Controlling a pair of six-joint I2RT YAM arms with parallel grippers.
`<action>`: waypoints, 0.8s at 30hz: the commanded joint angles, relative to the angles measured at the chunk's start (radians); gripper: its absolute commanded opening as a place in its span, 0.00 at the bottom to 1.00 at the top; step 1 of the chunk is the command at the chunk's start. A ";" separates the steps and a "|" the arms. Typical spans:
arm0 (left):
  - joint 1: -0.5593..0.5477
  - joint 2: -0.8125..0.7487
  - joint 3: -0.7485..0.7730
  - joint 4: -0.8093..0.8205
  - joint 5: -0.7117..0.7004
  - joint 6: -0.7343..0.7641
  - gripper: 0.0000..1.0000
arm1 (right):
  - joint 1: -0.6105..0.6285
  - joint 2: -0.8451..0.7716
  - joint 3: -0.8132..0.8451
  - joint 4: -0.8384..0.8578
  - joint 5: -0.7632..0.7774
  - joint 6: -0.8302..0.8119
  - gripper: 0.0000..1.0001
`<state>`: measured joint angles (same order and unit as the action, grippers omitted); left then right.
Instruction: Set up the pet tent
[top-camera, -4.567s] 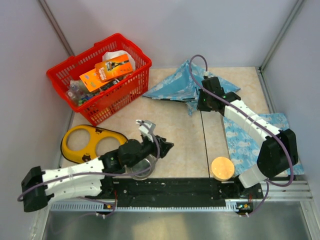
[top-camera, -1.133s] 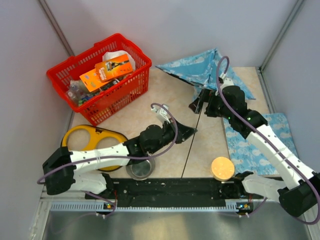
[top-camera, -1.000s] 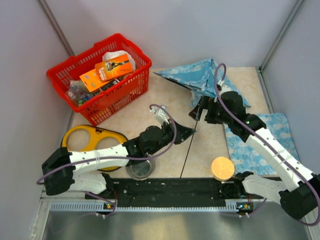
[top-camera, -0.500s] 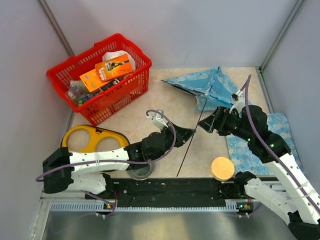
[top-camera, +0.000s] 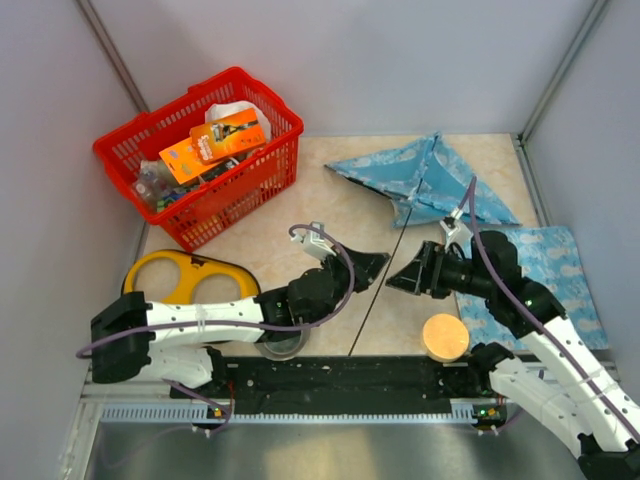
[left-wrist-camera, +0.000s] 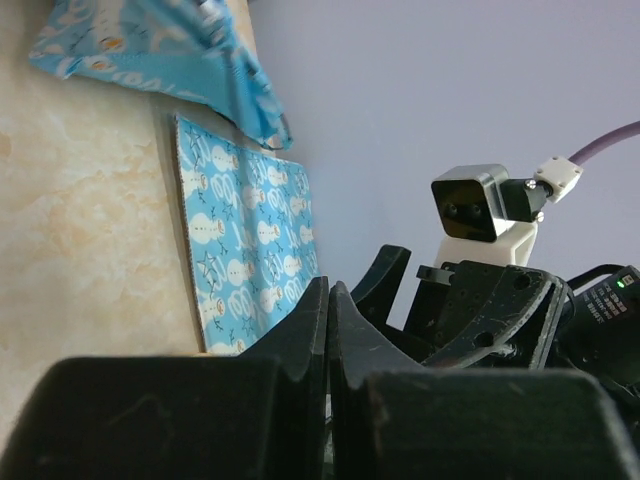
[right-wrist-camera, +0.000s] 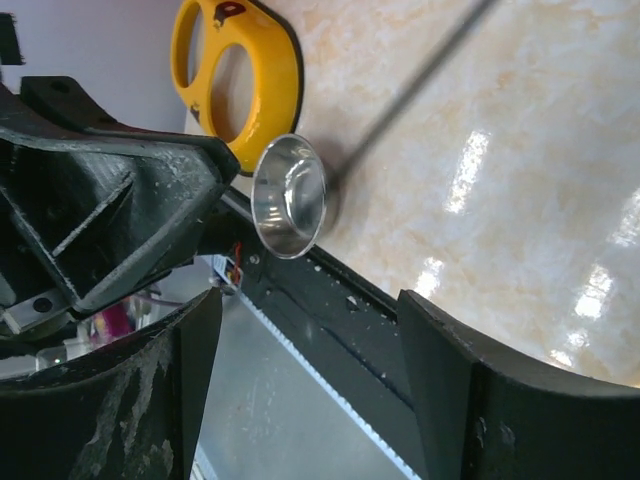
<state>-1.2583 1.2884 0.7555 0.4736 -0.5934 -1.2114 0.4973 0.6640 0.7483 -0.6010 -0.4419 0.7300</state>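
Pet tent (top-camera: 425, 180) lies collapsed, upper right of top view.
We log left gripper (left-wrist-camera: 328, 296) pinched together, right gripper (right-wrist-camera: 305, 300) spread apart.

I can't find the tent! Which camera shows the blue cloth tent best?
The top camera: the collapsed light-blue printed fabric tent shows almost whole. Left wrist catches only an edge; right wrist shows no fabric.

the right gripper (top-camera: 405, 270) has drawn back from the pet tent (top-camera: 420, 180) toward the near edge, fingers (right-wrist-camera: 500, 400) spread, the tent now lies lower on the table (top-camera: 340, 215), the left gripper (top-camera: 378, 262) has reached mid-table, and the thin dark pole (top-camera: 365, 325) slants leftward.
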 joint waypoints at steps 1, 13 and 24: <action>-0.004 0.014 0.038 0.112 0.033 0.065 0.00 | 0.010 -0.050 -0.020 0.173 -0.069 0.080 0.72; -0.003 -0.060 -0.037 0.018 -0.103 0.228 0.00 | 0.012 -0.109 -0.164 0.158 0.029 0.163 0.77; 0.003 -0.239 -0.047 -0.300 -0.325 0.506 0.37 | 0.335 0.109 -0.310 0.237 0.432 0.181 0.75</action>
<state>-1.2575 1.0882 0.6846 0.2829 -0.8452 -0.8494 0.6907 0.6632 0.4358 -0.4351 -0.2298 0.8944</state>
